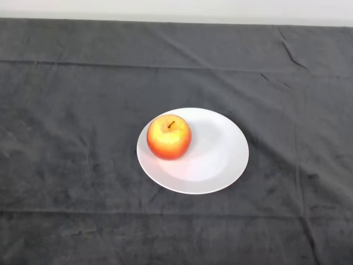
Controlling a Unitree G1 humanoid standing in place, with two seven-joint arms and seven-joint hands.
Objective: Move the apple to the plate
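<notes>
A red and yellow apple (169, 136) stands upright, stem up, on the left part of a round white plate (220, 152). The plate lies on the dark cloth near the middle of the table. The apple's left side reaches close to the plate's left rim.
The dark cloth (66, 138) covers the whole table, with creases across the back and front. The table's far edge (176, 21) runs along the top of the view, against a pale wall.
</notes>
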